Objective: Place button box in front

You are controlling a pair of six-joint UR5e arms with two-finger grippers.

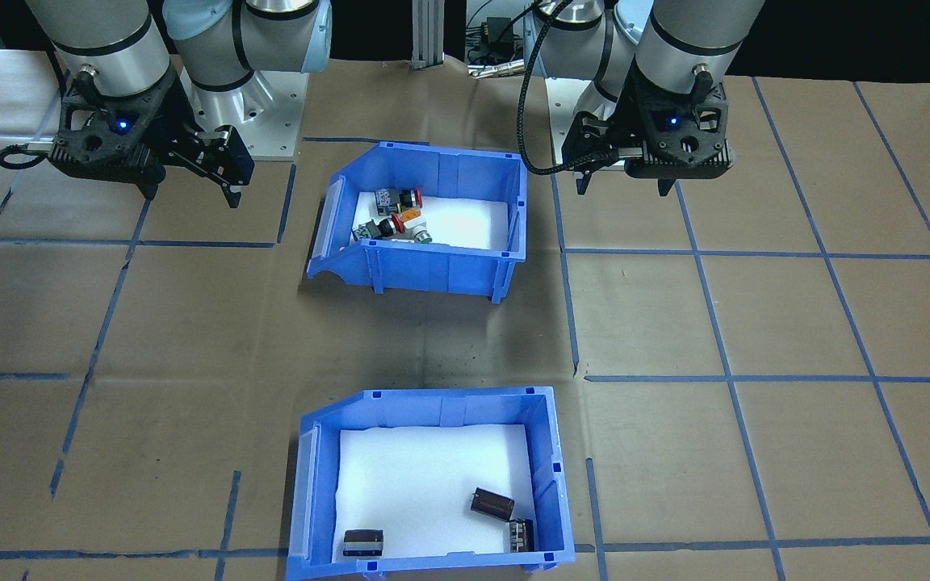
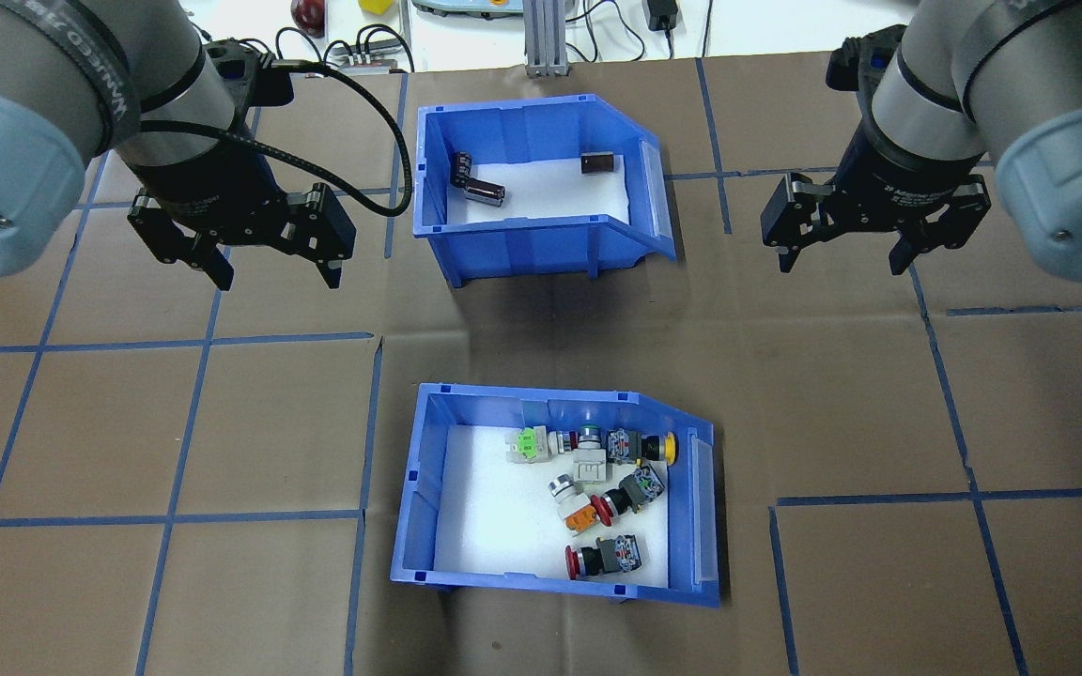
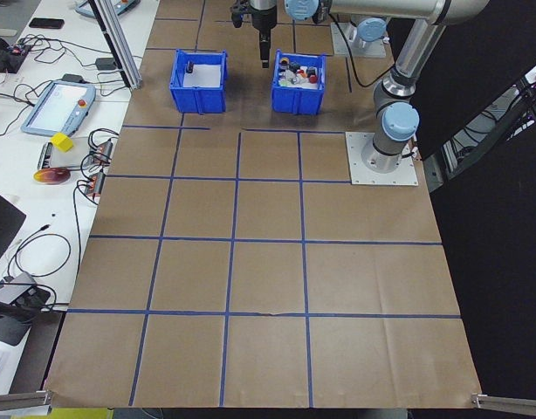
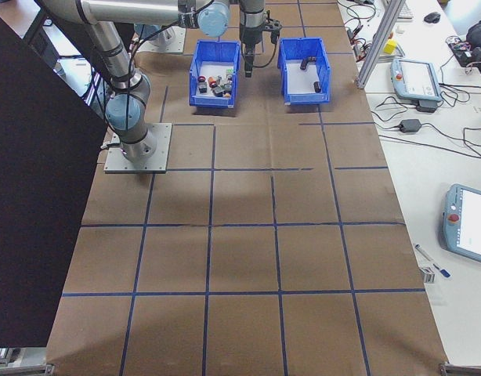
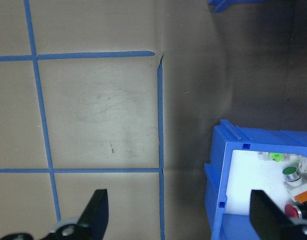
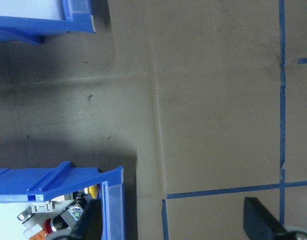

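Note:
The button box [image 2: 421, 488] is a blue open-top bin with a white foam liner and several push-buttons capped red, orange, yellow and green. It stands at the table's middle on the robot's side, and shows in the front-facing view [image 1: 433, 270] near the bases. My left gripper [image 2: 275, 275] hangs open above bare table, to the left of both bins. The right gripper [image 2: 840, 265] hangs open on the other side. Neither touches anything. The left wrist view catches the box's corner [image 5: 218, 180] past its open fingers; the right wrist view shows its sloped end [image 6: 58, 177].
A second blue bin [image 2: 522, 249] holding dark parts [image 2: 483, 191] stands on the far side, in line with the button box, with a gap of bare paper between them. Blue tape lines grid the brown table. Desks with pendants [image 4: 417, 78] lie beyond the far edge.

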